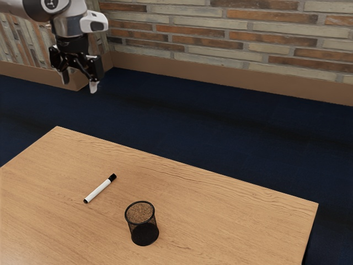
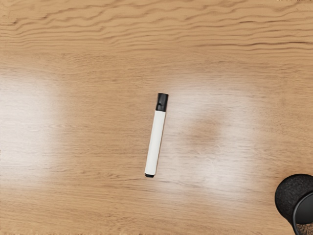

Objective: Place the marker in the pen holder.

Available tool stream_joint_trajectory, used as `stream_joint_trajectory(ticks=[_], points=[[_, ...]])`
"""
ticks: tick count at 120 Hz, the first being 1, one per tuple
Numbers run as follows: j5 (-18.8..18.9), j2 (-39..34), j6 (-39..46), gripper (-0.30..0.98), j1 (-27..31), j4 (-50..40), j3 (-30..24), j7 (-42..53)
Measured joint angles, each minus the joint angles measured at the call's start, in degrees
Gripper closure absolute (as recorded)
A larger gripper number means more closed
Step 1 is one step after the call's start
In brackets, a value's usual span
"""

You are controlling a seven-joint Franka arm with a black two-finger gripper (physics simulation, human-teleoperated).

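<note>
While we are holding our end effector (image 1: 79, 83) open, higher than the black mesh pen holder (image 1: 144, 234), our black-capped white marker (image 2: 155, 142) is lying on the table (image 1: 231, 221), near and outside that holder.

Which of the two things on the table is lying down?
The white marker with black ends. It lies flat on its side, while the black pen holder stands upright with its round opening on top.
</note>
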Motion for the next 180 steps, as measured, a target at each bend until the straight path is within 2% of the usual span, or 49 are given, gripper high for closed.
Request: stream_joint_trajectory(ticks=[28,40,44,56,62,70,80,99,109,116,139,158,180], points=[[-0.9,0.0,-0.2,0.00,1.9,0.2,-0.1,-0.6],[1.5,-0.1,-1.2,0.00,2.3,0.5,-0.9,-0.9],[2.7,-0.4,-0.3,0.00,1.7,-2.4,-0.9,-1.0],[4.2,-0.9,7.8,0.00,-1.1,-18.7,1.8,-1.2],[3.5,2.0,12.7,0.00,-0.5,-23.4,3.0,-1.2],[1.1,8.2,19.3,0.00,2.0,-25.3,3.5,-0.9],[-1.7,14.6,26.6,0.00,5.7,-24.0,3.6,0.0],[-7.1,21.0,35.3,0.01,6.8,-20.9,3.4,1.3],[-9.2,21.1,37.9,0.03,5.5,-22.0,3.5,2.0],[-10.0,19.7,40.4,0.06,4.5,-26.0,3.7,2.9],[-10.7,14.6,48.1,0.20,3.3,-35.7,4.5,6.2],[-11.3,18.0,52.8,0.29,3.8,-34.1,4.6,10.2],[-12.1,18.9,55.2,0.34,3.8,-34.3,4.5,14.1]])
